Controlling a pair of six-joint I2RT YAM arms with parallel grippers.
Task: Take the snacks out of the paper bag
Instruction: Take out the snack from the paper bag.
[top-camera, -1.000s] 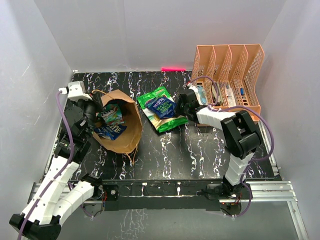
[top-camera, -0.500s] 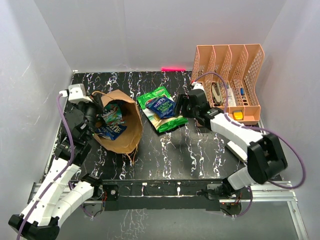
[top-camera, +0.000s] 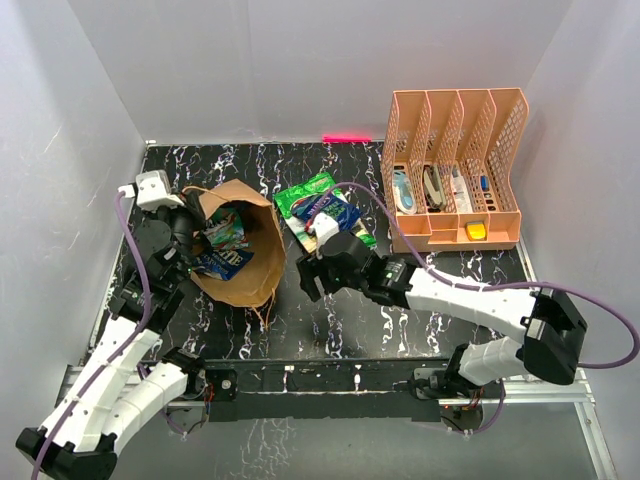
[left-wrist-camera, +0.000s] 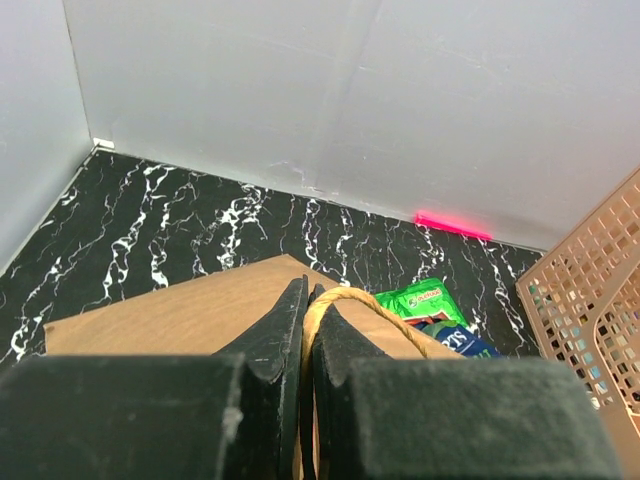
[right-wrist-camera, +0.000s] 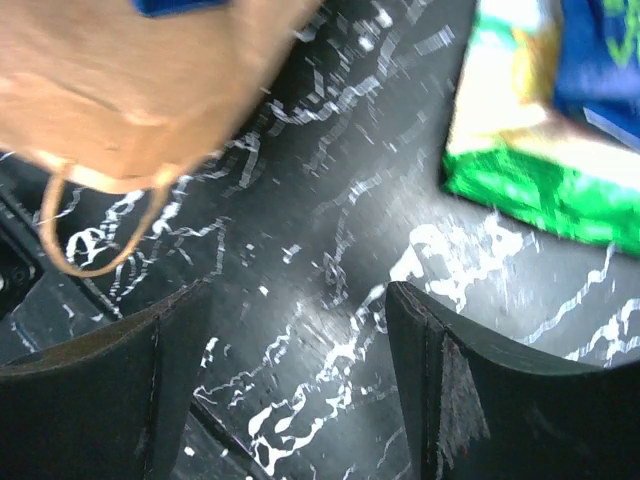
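I count one paper bag (top-camera: 245, 280), lying at the left. Four snacks show: a green packet (top-camera: 228, 228) and a blue packet (top-camera: 222, 263) inside its mouth, a large green bag (top-camera: 298, 200) and a blue wrapper (top-camera: 341, 209) out on the table (top-camera: 340, 315) to its right. One peach organiser (top-camera: 455, 120), four slots, far right.

Overhead, wrist close-ups sharing paper bag (top-camera: 248, 275)

A creased brown paper bag (top-camera: 250, 272) lies on its side, green and blue packets (top-camera: 224, 230) showing in its mouth; a green chips bag (top-camera: 298, 200) topped by a blue wrapper (top-camera: 340, 210) lies just beside it.
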